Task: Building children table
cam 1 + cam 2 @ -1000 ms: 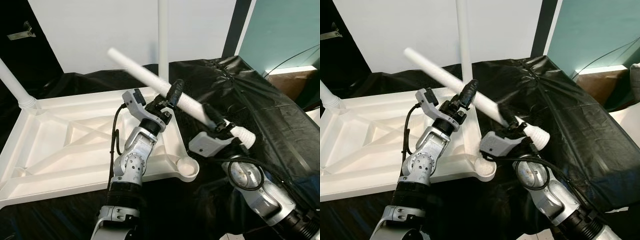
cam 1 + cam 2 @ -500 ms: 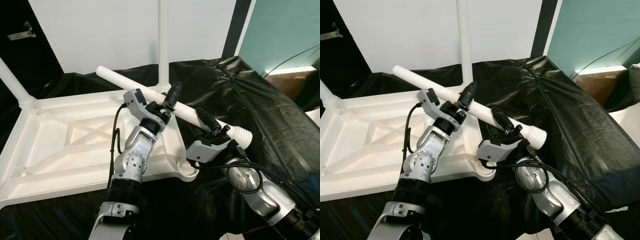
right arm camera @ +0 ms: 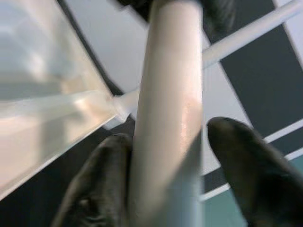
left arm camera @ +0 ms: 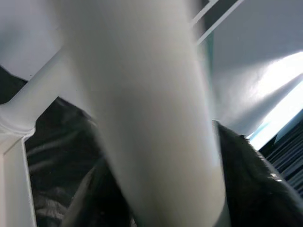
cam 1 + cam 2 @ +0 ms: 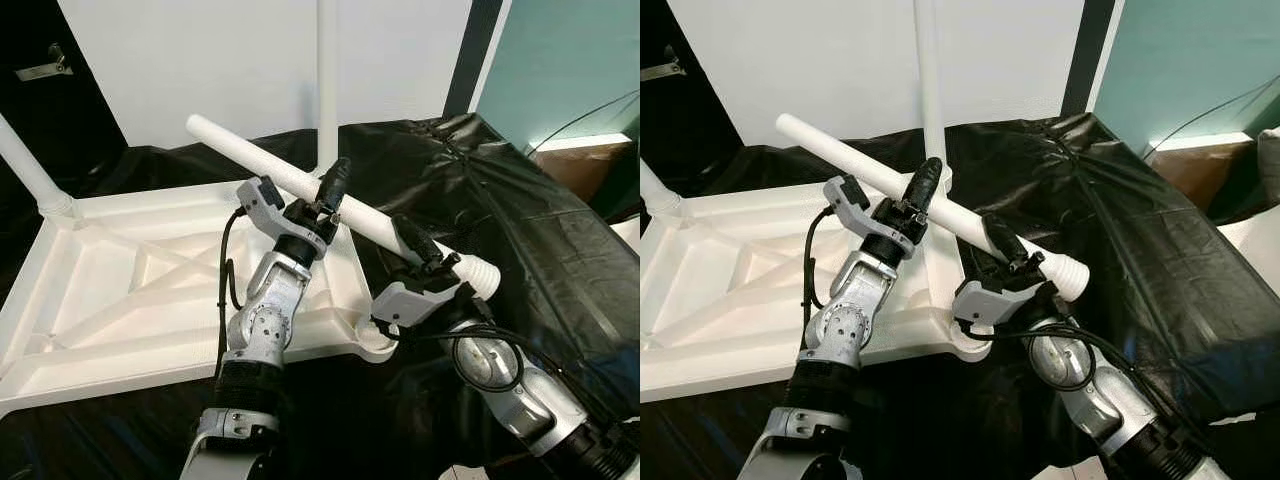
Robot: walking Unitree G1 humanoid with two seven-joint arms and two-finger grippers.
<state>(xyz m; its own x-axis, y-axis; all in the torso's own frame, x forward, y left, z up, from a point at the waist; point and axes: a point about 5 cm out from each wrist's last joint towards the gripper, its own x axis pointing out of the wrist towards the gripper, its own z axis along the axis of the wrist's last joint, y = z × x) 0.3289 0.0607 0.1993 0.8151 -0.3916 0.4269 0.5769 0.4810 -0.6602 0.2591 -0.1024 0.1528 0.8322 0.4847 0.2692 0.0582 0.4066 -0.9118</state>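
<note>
Lowered since a second earlier, the loose white table leg (image 5: 300, 185) lay slanted above the upturned white tabletop (image 5: 120, 290), left gripper (image 5: 330, 190) jaws clamped mid-shaft, right gripper (image 5: 422, 245) jaws open around it near its ribbed end, over the black-sheeted desk (image 5: 520, 230).

Left gripper (image 5: 331, 189) raised on a bent silver arm, fingers clamped round a table leg (image 5: 262, 164). Right gripper (image 5: 421, 245) lower, forearm angled up, fingers open around the same leg.
</note>
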